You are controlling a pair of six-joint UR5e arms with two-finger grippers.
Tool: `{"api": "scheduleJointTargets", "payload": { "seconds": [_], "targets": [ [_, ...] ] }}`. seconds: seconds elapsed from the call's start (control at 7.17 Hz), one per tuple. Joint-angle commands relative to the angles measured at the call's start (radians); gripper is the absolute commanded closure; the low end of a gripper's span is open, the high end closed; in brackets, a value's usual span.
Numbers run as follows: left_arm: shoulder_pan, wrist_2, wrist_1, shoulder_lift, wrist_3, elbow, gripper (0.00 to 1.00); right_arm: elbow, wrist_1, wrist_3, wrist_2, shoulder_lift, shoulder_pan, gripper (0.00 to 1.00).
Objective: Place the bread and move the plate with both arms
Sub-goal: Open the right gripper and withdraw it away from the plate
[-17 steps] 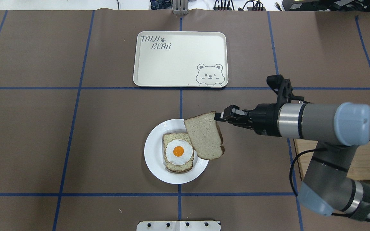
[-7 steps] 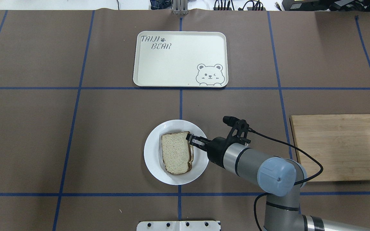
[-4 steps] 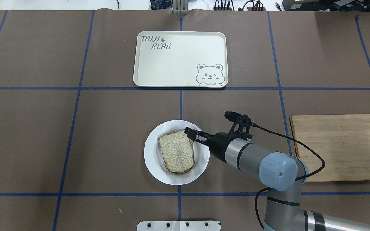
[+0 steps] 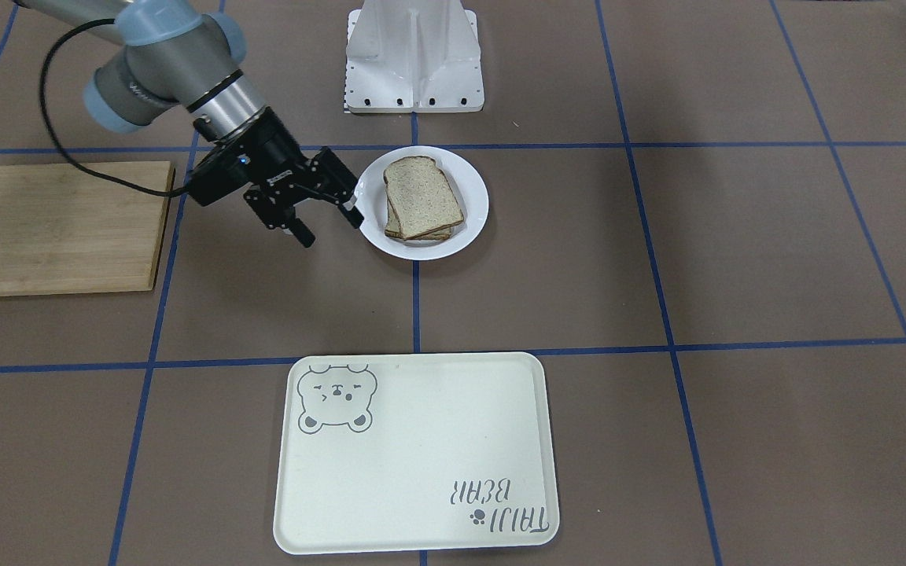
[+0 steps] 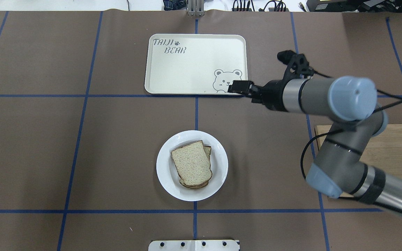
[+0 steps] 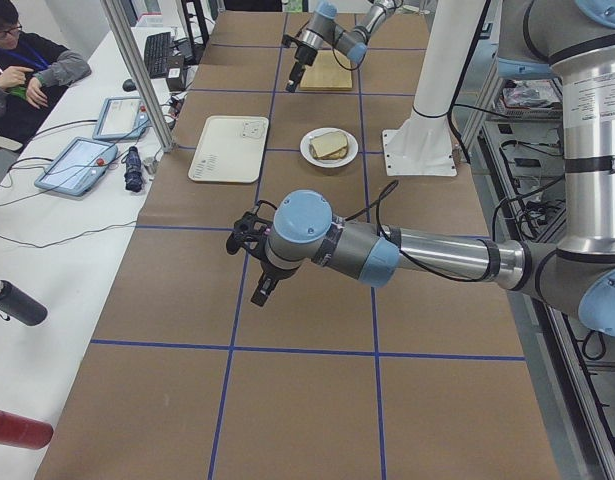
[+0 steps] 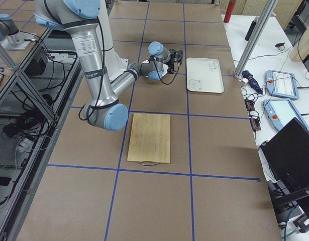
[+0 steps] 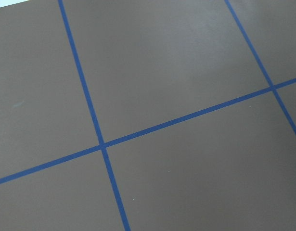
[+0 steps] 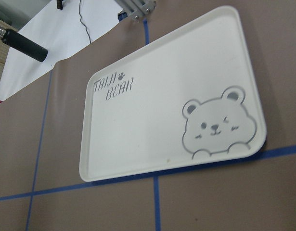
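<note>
The bread [image 5: 191,163] lies flat on a second slice, of which only the edge shows, on the white plate [image 5: 218,174]. The egg is hidden under it. Bread [image 4: 421,196] and plate [image 4: 473,212] also show in the front-facing view. My right gripper [image 4: 329,224] is open and empty, raised beside the plate on the cutting-board side; in the overhead view the right gripper [image 5: 237,87] appears over the tray's near right corner. My left gripper [image 6: 259,290] shows only in the exterior left view, far from the plate; I cannot tell whether it is open or shut.
The cream bear tray [image 5: 195,64] lies beyond the plate and fills the right wrist view [image 9: 172,110]. A wooden cutting board [image 5: 396,146] lies at the right. The white pedestal [image 4: 414,55] stands at the robot's side. The left wrist view shows only brown table with blue tape.
My right gripper laid the bread on the egg slice, let go, then rose and drew back toward the tray. The bread now rests on the plate, covering the egg.
</note>
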Motion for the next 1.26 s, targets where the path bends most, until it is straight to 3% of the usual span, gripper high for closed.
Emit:
{"api": "scheduleJointTargets", "payload": {
  "seconds": [0.0, 0.28, 0.56, 0.84, 1.12],
  "targets": [
    [0.066, -0.005, -0.028, -0.036, -0.005, -0.004, 0.0, 0.006, -0.211, -0.262, 0.253, -0.033, 0.245, 0.0],
    [0.126, -0.001, -0.03, -0.074, -0.115, -0.021, 0.0, -0.005, -0.414, -0.678, 0.299, -0.138, 0.356, 0.0],
    [0.242, -0.003, -0.047, -0.122, -0.332, -0.059, 0.0, -0.013, -0.478, -1.03, 0.314, -0.286, 0.466, 0.0],
    [0.372, 0.003, -0.259, -0.133, -0.752, -0.053, 0.01, -0.016, -0.536, -1.34, 0.424, -0.442, 0.624, 0.0],
    [0.535, 0.012, -0.509, -0.137, -1.114, -0.032, 0.01, -0.013, -0.587, -1.443, 0.512, -0.562, 0.767, 0.0]
  ]
}}
